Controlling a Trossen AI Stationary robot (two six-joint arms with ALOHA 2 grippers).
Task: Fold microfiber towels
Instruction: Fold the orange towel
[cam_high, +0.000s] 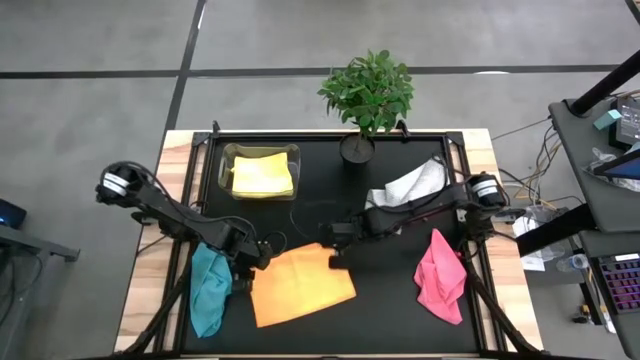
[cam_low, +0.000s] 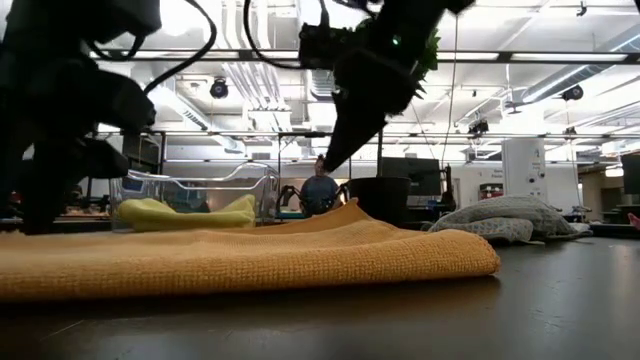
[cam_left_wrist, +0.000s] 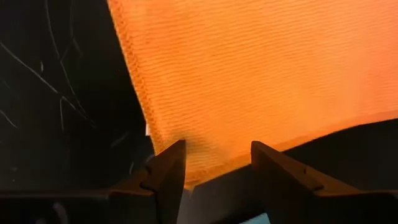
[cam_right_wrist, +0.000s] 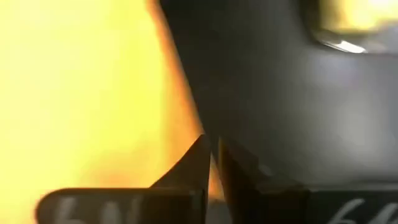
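The orange towel (cam_high: 300, 287) lies folded flat on the black table, near the front middle. My left gripper (cam_left_wrist: 215, 152) stands open at the towel's left corner (cam_left_wrist: 205, 171), one finger on each side of it; I cannot tell whether they touch it. My right gripper (cam_right_wrist: 212, 149) is shut at the towel's right edge, near the far corner. A teal towel (cam_high: 208, 290) lies crumpled at the left, a pink one (cam_high: 440, 278) at the right and a white-grey one (cam_high: 412, 184) at the back right. A yellow towel (cam_high: 262, 176) lies folded in the clear box. My right gripper pinches the orange towel's right edge (cam_right_wrist: 194, 127) near its far corner, between its fingertips. A sliver of orange shows between the shut tips. The fingers slant down from the table's right side. The towel rises to a low peak (cam_low: 348, 206) there, and the rest lies flat.
A clear plastic box (cam_high: 228, 160) stands at the back left and a potted plant (cam_high: 366, 92) at the back middle. The table's raised black rim (cam_high: 330, 134) runs along the back. Bare black tabletop shows between the orange and pink towels.
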